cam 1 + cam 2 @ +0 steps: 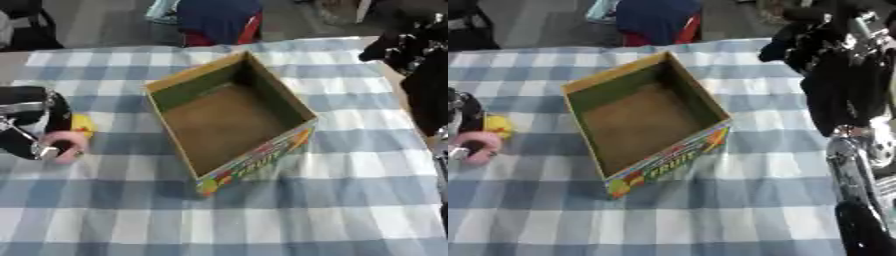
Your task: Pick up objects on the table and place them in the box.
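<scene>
An open cardboard box (302,107) with a printed colourful front stands empty in the middle of the blue-and-white checked table (332,200). At the left edge are a pink object (64,144) and, just behind it, a small yellow object (82,125). My left hand (33,125) holds the pink object above the table, its black and silver fingers curled against it. My right hand (811,42) hangs over the table's far right corner, well clear of the box, with relaxed fingers and nothing in it.
My right forearm (850,150), black with silver joints, runs down the right side of the right eye view. Bare checked cloth lies in front of the box and to its right. The table's far edge (114,48) is just behind the box.
</scene>
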Available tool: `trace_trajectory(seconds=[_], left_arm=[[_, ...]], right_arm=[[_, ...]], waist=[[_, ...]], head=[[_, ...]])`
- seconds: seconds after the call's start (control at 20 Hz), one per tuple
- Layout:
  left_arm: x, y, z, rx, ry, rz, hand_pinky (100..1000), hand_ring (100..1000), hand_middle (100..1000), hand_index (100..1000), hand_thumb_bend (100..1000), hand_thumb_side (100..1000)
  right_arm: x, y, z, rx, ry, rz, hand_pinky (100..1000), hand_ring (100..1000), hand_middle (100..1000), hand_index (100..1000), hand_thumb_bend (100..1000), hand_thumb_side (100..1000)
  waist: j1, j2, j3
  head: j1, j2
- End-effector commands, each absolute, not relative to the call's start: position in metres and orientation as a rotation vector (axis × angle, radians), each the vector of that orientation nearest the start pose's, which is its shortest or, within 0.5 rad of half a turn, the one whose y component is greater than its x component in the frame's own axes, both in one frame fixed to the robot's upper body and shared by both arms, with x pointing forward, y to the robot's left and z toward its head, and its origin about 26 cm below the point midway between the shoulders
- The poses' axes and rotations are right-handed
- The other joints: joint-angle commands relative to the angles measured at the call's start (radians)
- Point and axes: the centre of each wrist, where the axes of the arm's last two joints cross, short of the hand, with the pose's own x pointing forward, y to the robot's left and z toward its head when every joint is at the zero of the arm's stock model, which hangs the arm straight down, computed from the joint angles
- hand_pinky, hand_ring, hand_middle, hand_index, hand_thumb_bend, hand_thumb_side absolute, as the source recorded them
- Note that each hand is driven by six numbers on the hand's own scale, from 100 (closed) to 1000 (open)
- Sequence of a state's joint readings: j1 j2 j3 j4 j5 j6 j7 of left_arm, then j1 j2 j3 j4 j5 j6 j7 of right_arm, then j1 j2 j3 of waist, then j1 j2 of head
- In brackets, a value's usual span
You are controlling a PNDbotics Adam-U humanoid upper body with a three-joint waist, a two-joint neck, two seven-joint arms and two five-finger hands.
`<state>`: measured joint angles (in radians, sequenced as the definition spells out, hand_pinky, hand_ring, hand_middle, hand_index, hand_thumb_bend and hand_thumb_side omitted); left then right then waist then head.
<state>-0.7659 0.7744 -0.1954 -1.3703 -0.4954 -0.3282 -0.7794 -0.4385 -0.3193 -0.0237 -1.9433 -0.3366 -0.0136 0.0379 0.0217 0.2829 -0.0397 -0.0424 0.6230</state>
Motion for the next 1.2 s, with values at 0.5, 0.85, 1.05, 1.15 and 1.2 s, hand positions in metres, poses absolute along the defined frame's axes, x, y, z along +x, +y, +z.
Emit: trace_trajectory(seconds=[0.5,0.85,1.05,1.15,1.2], left_arm=[[0.407,0.307,0.332,1.015,-1.528,-1.916,102,443,364,337,100,129],[0.41,0.26,0.348,1.177,-1.692,-1.87,100,432,360,339,100,144],[0.411,0.236,0.351,1.273,-1.749,-1.844,100,432,361,341,100,154],[0.413,0.227,0.349,1.306,-1.765,-1.833,100,431,356,341,100,157],[0.413,0.224,0.348,1.329,-1.771,-1.822,100,431,345,341,100,158]], right_arm=[[0.317,-0.253,0.239,0.264,-2.37,0.26,612,567,521,724,100,1000],[0.317,-0.25,0.241,0.275,-2.376,0.266,611,568,522,724,100,1000],[0.317,-0.248,0.243,0.287,-2.378,0.259,612,570,524,725,100,1000],[0.317,-0.246,0.244,0.293,-2.383,0.247,612,572,526,725,100,1000],[0.317,-0.245,0.245,0.298,-2.385,0.239,611,573,526,725,100,1000]], waist=[[0.006,-0.018,-0.022],[0.011,-0.013,-0.048],[0.015,-0.015,-0.059],[0.017,-0.017,-0.064],[0.017,-0.017,-0.066]], head=[[0.014,-0.002],[0.034,0.002],[0.041,0.004],[0.045,0.006],[0.046,0.007]])
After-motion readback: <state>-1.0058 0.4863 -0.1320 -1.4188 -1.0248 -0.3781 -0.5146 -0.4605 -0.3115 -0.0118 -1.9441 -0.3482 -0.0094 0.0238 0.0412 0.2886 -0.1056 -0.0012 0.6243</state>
